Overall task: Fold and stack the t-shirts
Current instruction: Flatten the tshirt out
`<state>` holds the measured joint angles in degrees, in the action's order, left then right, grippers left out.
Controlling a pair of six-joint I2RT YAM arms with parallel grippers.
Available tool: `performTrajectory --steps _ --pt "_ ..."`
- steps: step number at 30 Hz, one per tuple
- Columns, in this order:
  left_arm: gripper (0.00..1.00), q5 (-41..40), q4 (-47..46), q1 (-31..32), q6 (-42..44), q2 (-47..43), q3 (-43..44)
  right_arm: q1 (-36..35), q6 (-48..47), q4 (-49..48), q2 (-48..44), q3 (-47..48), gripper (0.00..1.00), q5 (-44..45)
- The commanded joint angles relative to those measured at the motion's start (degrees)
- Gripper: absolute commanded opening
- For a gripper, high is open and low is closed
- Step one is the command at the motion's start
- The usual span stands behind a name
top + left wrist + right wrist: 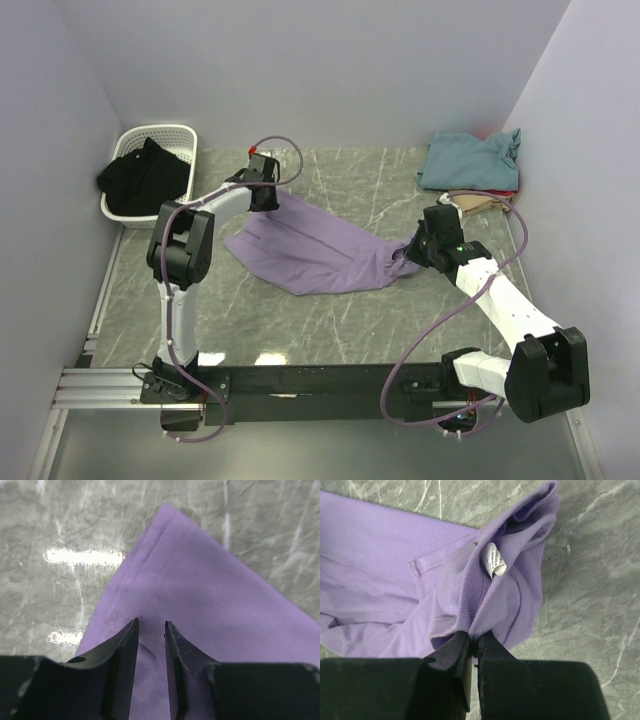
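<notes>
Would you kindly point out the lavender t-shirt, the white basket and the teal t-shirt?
lavender t-shirt (320, 255), top external view, middle of its spread fabric.
white basket (165, 129), top external view, far rim.
teal t-shirt (465, 160), top external view, centre of the folded cloth.

A black mounting rail (300, 381) carries both arms. The left arm (180, 245), at the rail's left end, and the right arm (510, 310), at its right end, are built alike, with white tubular links joined by bulky black joint housings. A purple cable (420, 340) loops off each arm above the rail. A small green light (459, 247) glows on the right arm's black wrist block. The left pincer (150, 624) and right pincer (475, 639) have matte black fingers tapering to narrow tips.
</notes>
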<state>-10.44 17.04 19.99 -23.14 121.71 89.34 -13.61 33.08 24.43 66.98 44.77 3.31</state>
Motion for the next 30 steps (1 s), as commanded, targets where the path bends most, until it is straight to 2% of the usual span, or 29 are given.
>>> performTrajectory --steps 1,4,8,12,16,25,30 --pt "0.34 -1.3 -0.5 -0.1 0.7 2.0 1.5 0.2 -0.9 -1.8 0.4 0.1 0.00 -0.2" --pt "0.32 -1.3 -0.5 -0.1 0.9 3.2 1.9 0.2 -0.9 -1.9 0.4 0.1 0.00 -0.3" --pt "0.01 -1.4 -0.2 -0.1 0.8 3.8 2.3 0.2 -1.0 -1.9 0.7 0.1 0.00 -0.1" --pt "0.01 -0.9 -0.6 0.0 0.8 2.0 2.2 0.2 -1.1 -2.1 1.0 0.1 0.00 -0.2" --pt "0.01 -0.3 -0.4 -0.1 1.0 -3.7 2.1 0.2 -1.1 -2.0 0.9 0.1 0.00 -0.2" --pt "0.01 0.5 5.1 0.0 3.6 -13.4 7.5 0.2 -1.4 -1.1 -0.6 0.1 0.00 1.2" --pt "0.01 2.9 4.8 0.0 3.3 -16.9 6.3 0.2 -1.4 -0.6 -1.8 -0.2 0.00 1.7"
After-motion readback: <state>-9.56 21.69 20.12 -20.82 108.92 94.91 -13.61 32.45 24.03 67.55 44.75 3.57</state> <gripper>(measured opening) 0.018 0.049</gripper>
